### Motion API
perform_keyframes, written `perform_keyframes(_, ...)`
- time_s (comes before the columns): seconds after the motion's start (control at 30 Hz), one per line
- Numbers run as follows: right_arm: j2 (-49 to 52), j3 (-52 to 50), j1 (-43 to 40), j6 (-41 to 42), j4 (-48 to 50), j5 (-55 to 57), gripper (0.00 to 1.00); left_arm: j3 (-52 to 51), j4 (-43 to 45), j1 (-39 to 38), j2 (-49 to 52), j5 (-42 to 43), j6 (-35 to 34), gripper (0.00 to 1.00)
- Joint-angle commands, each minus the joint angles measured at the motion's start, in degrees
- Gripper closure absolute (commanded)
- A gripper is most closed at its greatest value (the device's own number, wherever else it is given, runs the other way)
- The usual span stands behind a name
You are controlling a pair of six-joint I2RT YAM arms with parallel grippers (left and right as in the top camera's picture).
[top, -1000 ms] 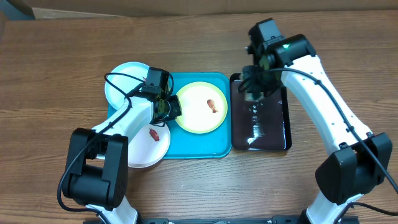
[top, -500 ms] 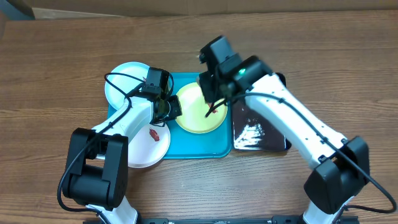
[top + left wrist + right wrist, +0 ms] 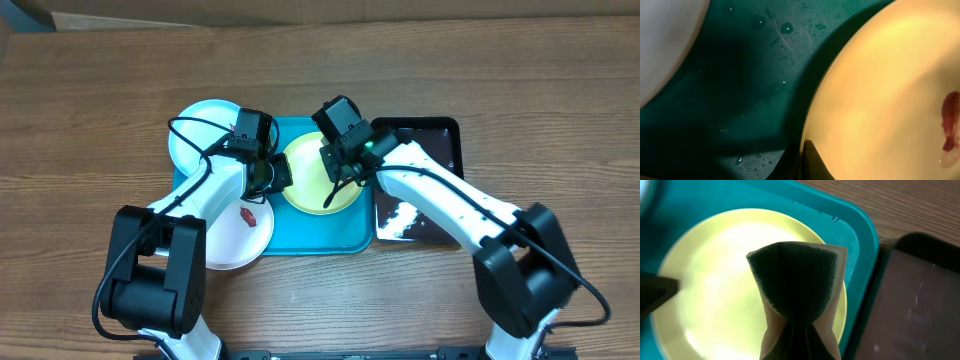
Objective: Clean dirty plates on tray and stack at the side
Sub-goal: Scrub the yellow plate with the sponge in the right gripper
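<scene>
The yellow-green plate [image 3: 305, 190] lies in the turquoise tray [image 3: 320, 240]. My left gripper [image 3: 283, 175] is shut on the plate's left rim, one finger [image 3: 812, 162] lying over the edge. A red-brown food bit [image 3: 950, 120] sits on this plate [image 3: 880, 100]. My right gripper [image 3: 338, 180] hangs above the plate [image 3: 715, 280], shut on a folded green sponge [image 3: 795, 280]. A white plate [image 3: 240, 240] with a red bit [image 3: 247, 214] overlaps the tray's lower left corner. A pale plate [image 3: 205, 130] overlaps its upper left corner.
A glossy black tray [image 3: 425, 190] with wet streaks stands right of the turquoise tray, touching its edge [image 3: 860, 235]. Water drops speckle the turquoise tray's floor [image 3: 740, 75]. Bare wooden table surrounds everything.
My right arm has swung left from above the black tray to above the yellow-green plate, carrying the sponge. The left arm has not moved.
</scene>
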Motion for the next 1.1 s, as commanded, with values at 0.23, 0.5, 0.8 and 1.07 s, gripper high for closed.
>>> perform_keyframes(0.23, 7.8, -0.3, -0.1, 5.5, 0.5, 4.2, 0.96, -0.4, -0.5, 0.2, 0.7, 0.2, 0.0, 0.96)
perform_keyframes(0.5, 9.0, -0.3, -0.1, 9.4, 0.3, -3.8, 0.97, -0.4, -0.5, 0.2, 0.7, 0.3, 0.0, 0.96)
perform_keyframes(0.8, 9.6, -0.3, -0.7, 9.4, -0.7, -6.4, 0.96, -0.4, -0.5, 0.2, 0.7, 0.3, 0.0, 0.96)
perform_keyframes(1.07, 10.1, -0.3, -2.6, 10.5, -0.5, -9.3, 0.96, -0.4, -0.5, 0.2, 0.7, 0.3, 0.0, 0.96)
